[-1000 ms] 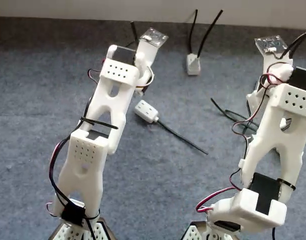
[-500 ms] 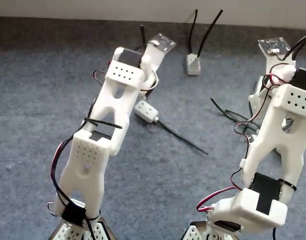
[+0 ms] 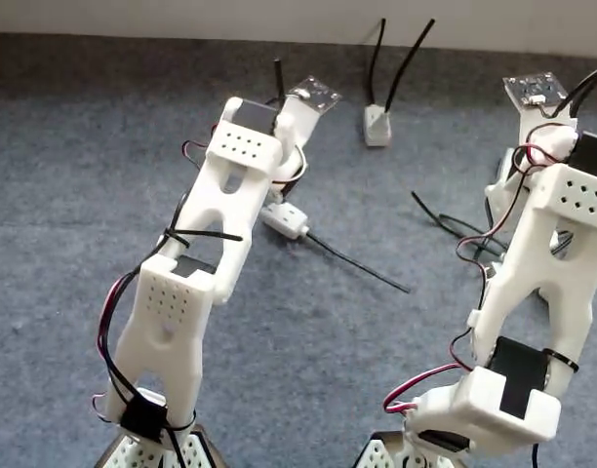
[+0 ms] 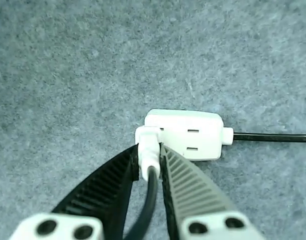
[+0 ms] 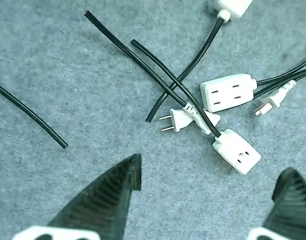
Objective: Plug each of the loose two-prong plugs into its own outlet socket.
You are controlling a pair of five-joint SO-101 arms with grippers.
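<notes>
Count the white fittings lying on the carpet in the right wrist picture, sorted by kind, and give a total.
Outlet sockets: 2
Loose plugs: 3
Cropped white piece, kind unclear: 1
Total: 6

1. I see a white plug (image 4: 147, 150) touching one end of a white outlet block (image 4: 185, 135), black cord trailing.
2. A second white plug (image 5: 180, 120) lies flat, prongs bare, near a square socket (image 5: 236, 151).

We'd guess a lab or hobby setup: grey carpet (image 3: 64, 214), pale wall (image 3: 133, 15), white printed arms (image 3: 206, 244).
</notes>
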